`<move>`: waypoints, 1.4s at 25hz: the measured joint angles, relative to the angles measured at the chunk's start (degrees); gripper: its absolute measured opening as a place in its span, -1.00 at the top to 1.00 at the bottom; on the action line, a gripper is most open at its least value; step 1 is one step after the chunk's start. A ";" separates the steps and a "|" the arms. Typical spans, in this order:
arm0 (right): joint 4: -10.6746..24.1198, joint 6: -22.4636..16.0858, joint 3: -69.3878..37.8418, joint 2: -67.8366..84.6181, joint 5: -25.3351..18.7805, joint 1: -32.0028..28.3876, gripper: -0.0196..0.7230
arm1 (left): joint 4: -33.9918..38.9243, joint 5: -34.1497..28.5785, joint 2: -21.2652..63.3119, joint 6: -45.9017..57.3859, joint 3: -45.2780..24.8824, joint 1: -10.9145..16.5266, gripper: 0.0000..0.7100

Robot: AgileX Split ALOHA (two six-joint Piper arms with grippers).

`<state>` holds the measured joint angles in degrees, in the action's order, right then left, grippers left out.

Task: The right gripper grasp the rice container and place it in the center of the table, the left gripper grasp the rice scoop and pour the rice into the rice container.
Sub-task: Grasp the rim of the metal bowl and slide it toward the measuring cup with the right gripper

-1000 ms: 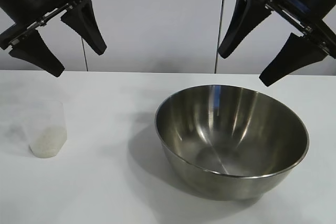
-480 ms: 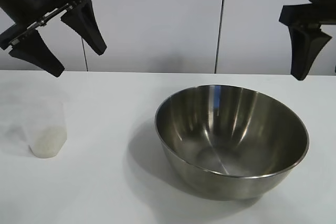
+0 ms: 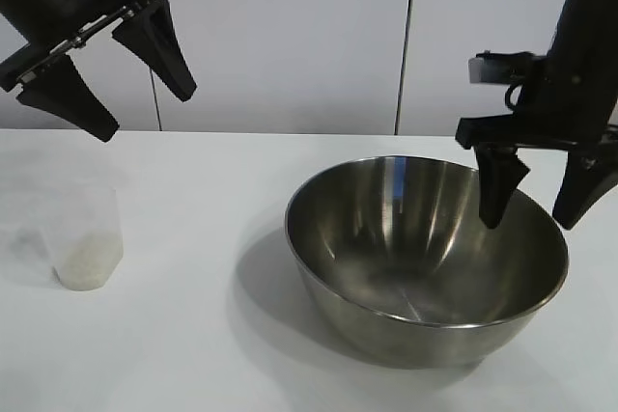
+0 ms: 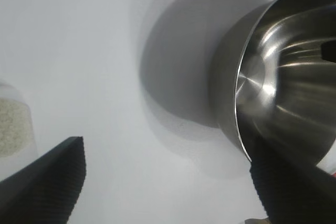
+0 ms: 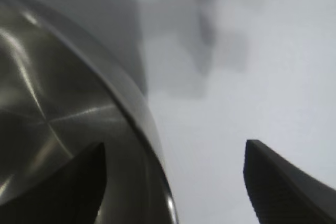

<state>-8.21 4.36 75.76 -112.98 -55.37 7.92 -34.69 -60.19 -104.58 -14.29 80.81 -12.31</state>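
The rice container (image 3: 425,258), a large shiny steel bowl, stands on the white table (image 3: 193,354) right of centre. My right gripper (image 3: 536,209) hangs open astride its far right rim, one finger inside the bowl and the other outside, neither touching the steel. In the right wrist view the rim (image 5: 142,129) runs between the two fingers. The rice scoop (image 3: 85,236), a clear plastic cup with white rice (image 3: 85,265) in its bottom, stands at the left. My left gripper (image 3: 106,69) hangs open high above the scoop, holding nothing. The left wrist view shows the bowl (image 4: 283,87) and the rice (image 4: 11,127).
A pale panelled wall (image 3: 290,36) stands behind the table's far edge. Bare tabletop lies between the scoop and the bowl and in front of both.
My right gripper has turned and come down from high above the bowl's back right until its fingers straddle the rim. The left gripper, bowl and scoop have not moved.
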 joint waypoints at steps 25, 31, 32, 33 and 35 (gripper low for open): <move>-16.53 11.99 -0.06 4.67 -2.52 1.27 0.91 | 0.00 0.00 0.00 0.00 0.00 0.00 -0.74; -15.68 8.00 -0.10 4.27 4.44 9.48 0.91 | 0.00 0.00 0.00 0.00 0.00 0.00 -0.74; -15.81 7.15 -0.10 3.98 5.37 10.24 0.91 | 0.00 0.00 0.00 0.00 0.00 0.00 -0.74; -15.73 6.17 -0.10 3.35 6.18 10.98 0.91 | 0.00 0.00 0.00 0.00 0.00 0.00 -0.74; -15.11 4.37 -0.10 1.99 7.43 11.99 0.91 | 0.00 0.00 0.00 0.00 0.00 0.00 -0.74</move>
<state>-23.33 8.73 75.65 -110.99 -47.94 19.91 -34.69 -60.19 -104.58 -14.29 80.81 -12.31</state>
